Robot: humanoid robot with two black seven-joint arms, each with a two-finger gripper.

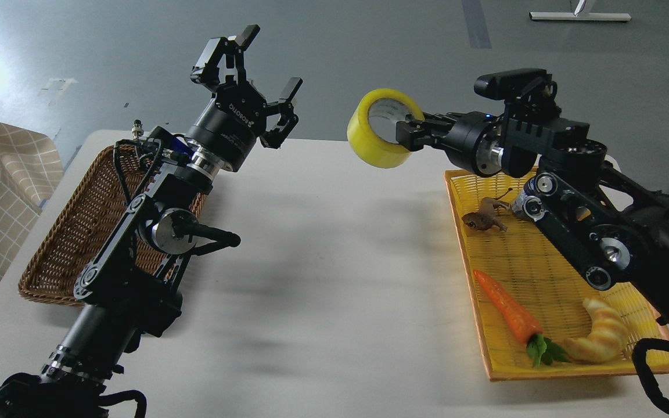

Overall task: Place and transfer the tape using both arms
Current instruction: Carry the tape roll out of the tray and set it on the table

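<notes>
1. My right end effector (409, 132) is clamped on the tape (382, 128), gripping the wall of the roll on its right side, with one finger reaching into the core. The roll hangs in the air, clear of the desk (323, 278), to the upper left of the yellow tray (485, 325).

2. My left end effector (265, 81) is released, fingers spread wide and holding nothing. It is raised above the desk's far edge, just beyond the wicker basket (61, 255), with its opening turned up and to the right, towards the tape.

3. The two end effectors are apart; there is a clear gap between the tape and the left fingers.

4. Progress, as I judge it: the pick-up looks done, since the tape is lifted off any surface. The handover has not yet happened, and neither has the final placing.

5. What is left: close the gap, let the left fingers take the free side of the roll, release the right, then set the tape down, probably in the basket.

6. In the tray lie a carrot (506, 307), a croissant (601, 337) and a small brown animal figure (482, 219); none need touching.
</notes>
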